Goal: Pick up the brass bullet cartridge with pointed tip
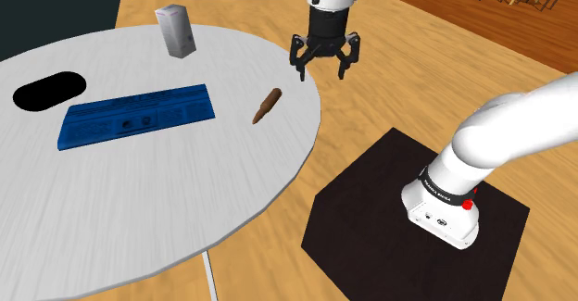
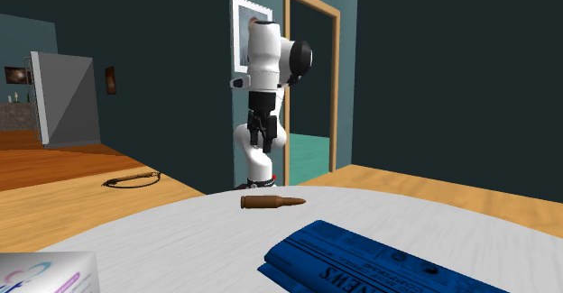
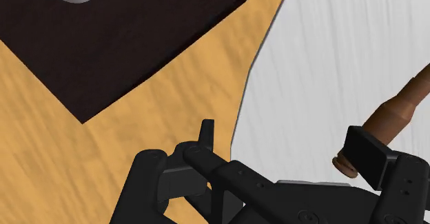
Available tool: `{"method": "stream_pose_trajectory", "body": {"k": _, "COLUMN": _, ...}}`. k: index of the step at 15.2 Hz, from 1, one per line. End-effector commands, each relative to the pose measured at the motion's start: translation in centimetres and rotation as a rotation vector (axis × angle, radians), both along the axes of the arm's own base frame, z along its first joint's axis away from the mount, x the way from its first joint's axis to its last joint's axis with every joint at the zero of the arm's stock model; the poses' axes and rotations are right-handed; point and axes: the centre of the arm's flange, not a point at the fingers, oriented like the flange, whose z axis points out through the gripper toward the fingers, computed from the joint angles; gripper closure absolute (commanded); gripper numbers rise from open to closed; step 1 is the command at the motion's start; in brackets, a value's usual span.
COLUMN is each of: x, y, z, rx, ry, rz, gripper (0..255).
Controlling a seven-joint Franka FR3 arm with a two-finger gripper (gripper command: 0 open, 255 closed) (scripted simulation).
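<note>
Shoulder view's upper centre shows the tool [image 1: 323, 69] spread wide and empty over the table [image 1: 139, 216] edge, the brown cartridge [image 1: 267, 106] lying ungrasped nearby, pickup not yet done

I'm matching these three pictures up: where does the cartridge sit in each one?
Shoulder view: the cartridge lies just left of centre, near the table's right edge.
Second exterior view: the cartridge is at centre, near the table's far edge, tip pointing to that view's right.
Wrist view: the cartridge has its base just behind one of the fingers.
Shared landmark: the white table's curved edge, close to the cartridge in each.
</note>
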Motion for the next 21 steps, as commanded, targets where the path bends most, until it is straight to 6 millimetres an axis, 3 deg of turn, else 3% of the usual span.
{"method": "stream_pose_trajectory", "body": {"k": 1, "x": 1.4, "y": 1.9, "z": -1.3, "rx": 0.005, "ry": -0.005, "rz": -0.078, "gripper": 0}}
{"method": "stream_pose_trajectory", "body": {"k": 11, "x": 9.9, "y": 8.9, "z": -6.7, "rx": 0.018, "ry": -0.027, "rz": -0.417, "gripper": 0}}
{"method": "stream_pose_trajectory", "body": {"k": 20, "x": 9.9, "y": 8.9, "z": -10.7, "rx": 0.018, "ry": -0.027, "rz": -0.417, "gripper": 0}}
{"method": "stream_pose_trajectory", "body": {"k": 21, "x": 9.9, "y": 8.9, "z": -10.6, "rx": 0.018, "ry": -0.027, "rz": -0.416, "gripper": 255}}
